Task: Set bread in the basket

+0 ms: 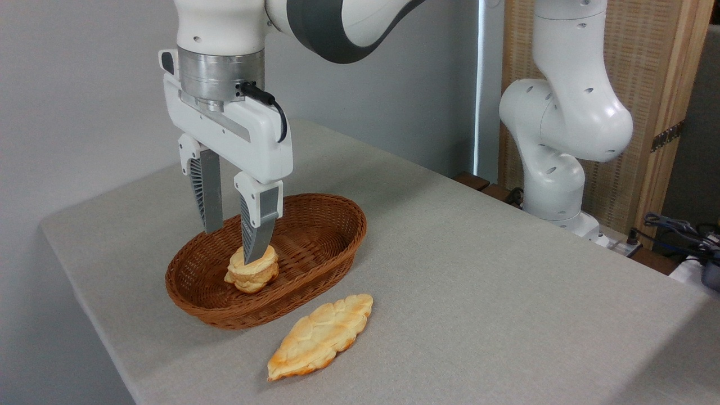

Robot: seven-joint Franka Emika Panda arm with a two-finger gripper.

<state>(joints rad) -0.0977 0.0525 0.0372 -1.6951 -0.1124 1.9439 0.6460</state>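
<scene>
**Bread on the table, gripper over the basket**

Fixed camera view, looking across a grey table [478, 270] from its near left corner.

Near centre, on the bare tabletop: the bread [320, 336], long, flat and leaf-shaped, golden with browner edges and a browned near-left tip, bumpy braided top. Lying diagonally, near-left end to far-right end, just beside the basket on its near right side. Close to the rim but apart from it, as far as can be seen. Not inside the basket, and well clear of both fingers.

Left of centre: the basket [332, 247], oval, reddish-brown woven wicker, shallow, thick braided rim. Resting flat on the table, long axis running from near left to far right. Inside it, toward the near left half: a small round bun [252, 272], puffy and layered, pale golden, sitting on the woven floor.

Above the basket: the gripper [236, 244], pointing straight down from the white arm [568, 118], fingers [208, 197] spread moderately wide with a clear gap between them. Left fingertip hanging over the far rim of the basket; right fingertip low in front of the top of the bun. Touching the bun or merely passing in front of it: cannot tell. Nothing clamped between the fingers.

Far right: the arm's white base beside the table edge, a wooden panel [669, 84] behind it, dark cables [675, 228] at the right border.
</scene>
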